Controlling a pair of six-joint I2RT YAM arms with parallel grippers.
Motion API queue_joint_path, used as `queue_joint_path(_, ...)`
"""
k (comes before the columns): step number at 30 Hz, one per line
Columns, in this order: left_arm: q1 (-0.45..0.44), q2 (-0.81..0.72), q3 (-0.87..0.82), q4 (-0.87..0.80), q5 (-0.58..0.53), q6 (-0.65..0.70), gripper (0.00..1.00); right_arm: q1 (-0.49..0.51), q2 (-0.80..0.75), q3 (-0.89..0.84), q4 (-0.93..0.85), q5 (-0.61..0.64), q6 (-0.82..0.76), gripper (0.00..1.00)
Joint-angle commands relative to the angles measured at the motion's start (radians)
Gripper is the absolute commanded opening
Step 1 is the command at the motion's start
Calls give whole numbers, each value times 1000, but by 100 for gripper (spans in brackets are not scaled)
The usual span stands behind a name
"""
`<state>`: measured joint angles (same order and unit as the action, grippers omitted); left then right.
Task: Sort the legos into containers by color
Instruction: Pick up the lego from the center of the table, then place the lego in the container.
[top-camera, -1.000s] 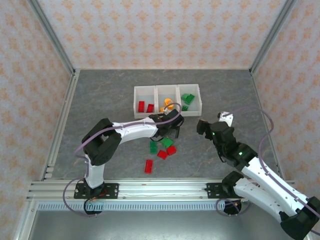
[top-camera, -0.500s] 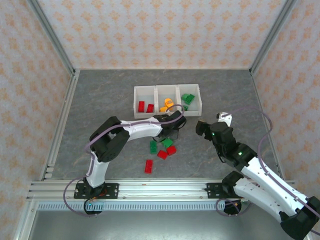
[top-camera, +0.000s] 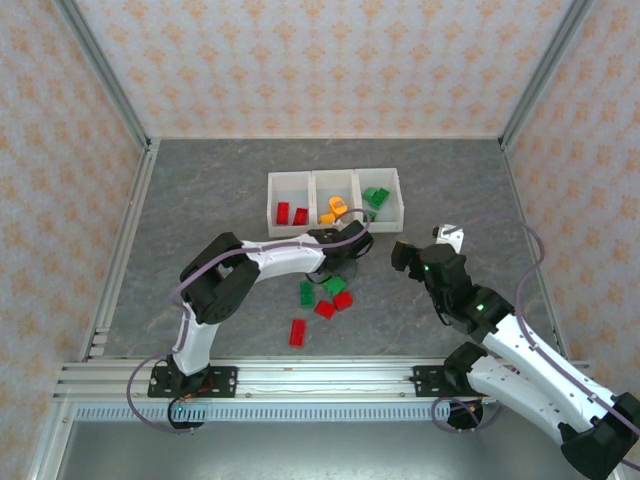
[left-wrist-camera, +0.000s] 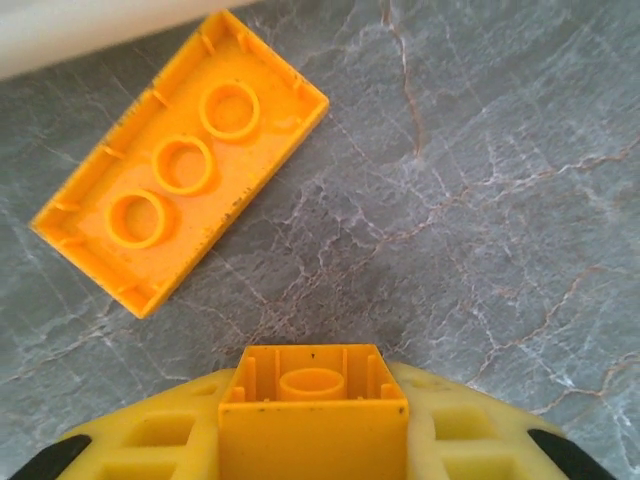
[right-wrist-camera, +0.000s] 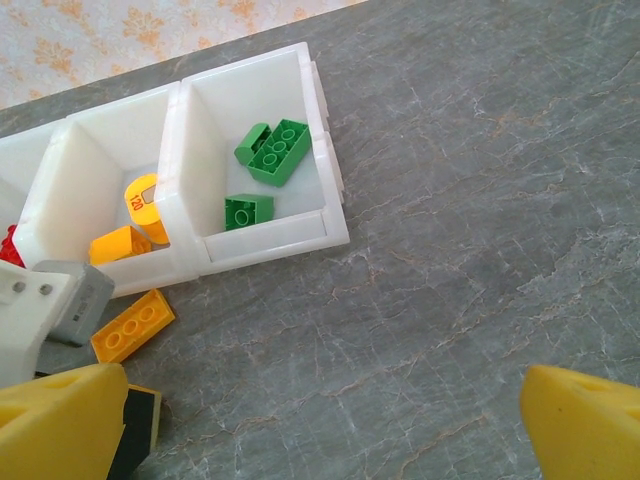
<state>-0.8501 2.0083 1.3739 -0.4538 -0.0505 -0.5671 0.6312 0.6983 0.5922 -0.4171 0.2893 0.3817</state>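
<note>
Left wrist view: the left end effector (left-wrist-camera: 313, 385) is clamped on a small orange brick (left-wrist-camera: 313, 430). Its hollow underside faces the camera and a yellow finger sits snug on each flank.
Held brick, position: low over the bench (left-wrist-camera: 480, 200), just near of the containers (top-camera: 272, 205). Whether it touches the surface I cannot tell.
Neighbour: a flat orange brick (left-wrist-camera: 180, 160) lies underside up just beyond the held one and apart from it. Its long axis runs diagonally, with one end close to the white bin wall.
Target, my read: orange belongs in the middle bin (right-wrist-camera: 110, 150), where orange pieces sit.
Key relation: in the top view that bin lies far and a touch left of the left end effector, very close, just across the near wall. The coming move looks like a lift and then a short carry away from the arm bases.
Nearer arm: the left one, easily. The right end effector (right-wrist-camera: 320, 420) hovers with its fingers wide apart and nothing between them, to the right of the bins and near of them.
Watch for: the near wall stands between brick and bin, so height comes first. The flat orange brick also lies right along that path.
Loose on the bench: red and green bricks (top-camera: 325, 309) sit clustered near of the left end effector.
</note>
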Motion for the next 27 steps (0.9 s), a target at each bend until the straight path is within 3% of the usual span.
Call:
queue_joint_path(1,22,-88,36,4,-57,25,23,-7,-18,-15,14,55,0,100)
queue_joint_path(7,143,-126,79,37,12,39,22,-7,-26,-20,23,65,-6,100)
queue_joint_path(12,211,-13,290,-15,-13,67,21,-7,-26,-24,33,47,-10,100)
queue_joint_path(21,256,276,733,-154,-83,92,20,-7,-25,-23,31,30,-15,100)
queue_joint_path(27,258,323,765,-133,-124,97,21,-7,-26,-20,27,30,-15,100)
